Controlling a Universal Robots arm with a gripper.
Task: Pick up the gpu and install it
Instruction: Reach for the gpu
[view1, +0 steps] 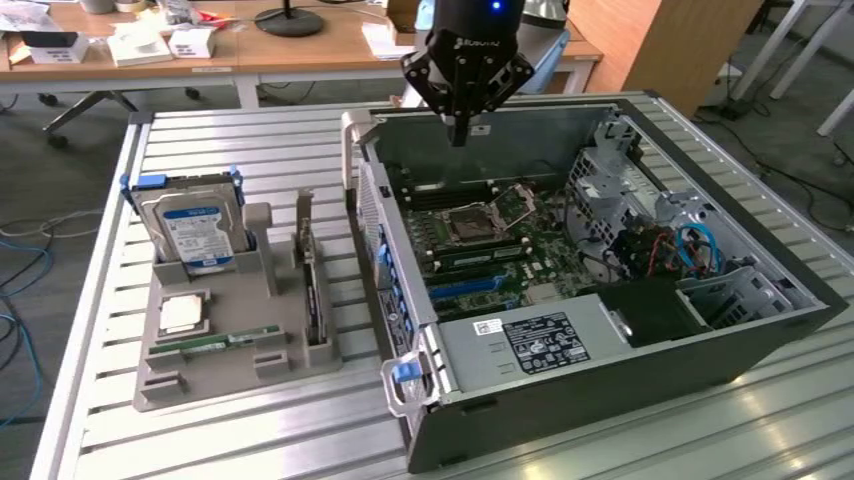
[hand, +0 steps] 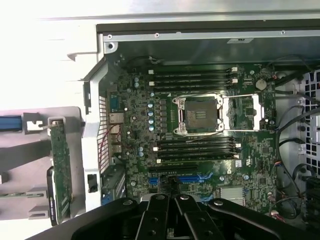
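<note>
The gpu stands on its edge in a slot of the grey parts holder, to the exterior view's left of the open computer case. In the wrist view the gpu shows as a thin greenish board outside the case wall. My gripper hangs over the rear of the case, above the motherboard, fingers together and holding nothing. Seen from the wrist, the gripper points down just by the blue expansion slots.
The holder also carries a silver hard drive, a CPU and a green RAM stick. Inside the case are an open CPU socket, a power supply and cables. A cluttered desk stands behind the slatted table.
</note>
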